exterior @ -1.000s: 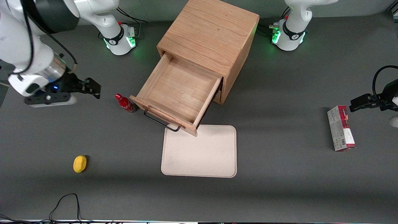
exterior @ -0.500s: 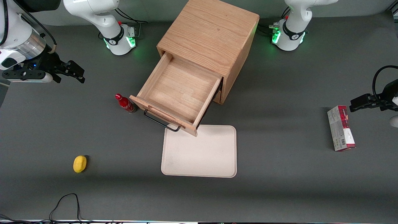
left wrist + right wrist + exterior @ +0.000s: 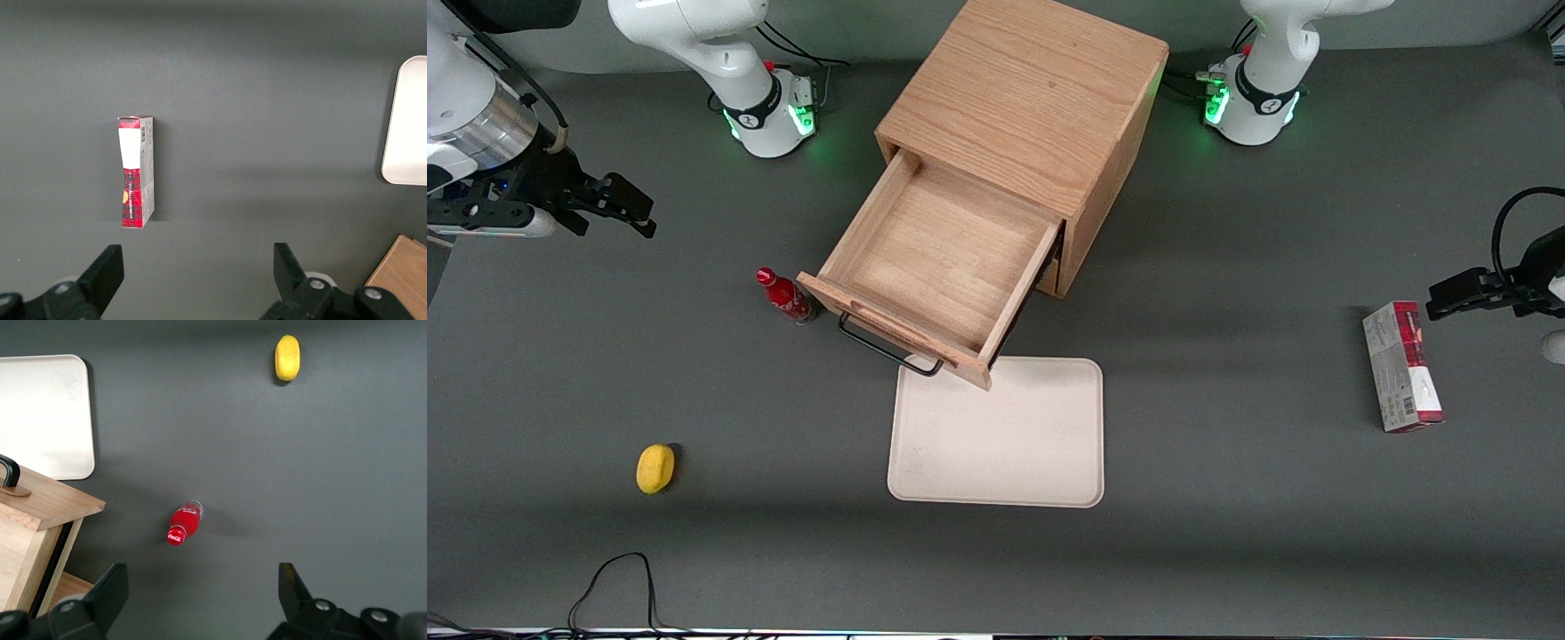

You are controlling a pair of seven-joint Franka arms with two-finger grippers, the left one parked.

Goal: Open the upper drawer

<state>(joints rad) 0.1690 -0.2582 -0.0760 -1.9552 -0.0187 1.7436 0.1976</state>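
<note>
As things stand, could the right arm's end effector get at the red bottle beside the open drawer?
Probably yes: the end effector hangs open toward the working arm's end, nothing between it and the red bottle, standing beside the upper drawer.

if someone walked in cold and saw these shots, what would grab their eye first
Most likely the upper drawer, pulled far out of the oak cabinet and empty, its front corner overhanging the cream tray. Next, the small red bottle standing beside the drawer front. The gripper hangs open and empty toward the working arm's end of the table.
</note>
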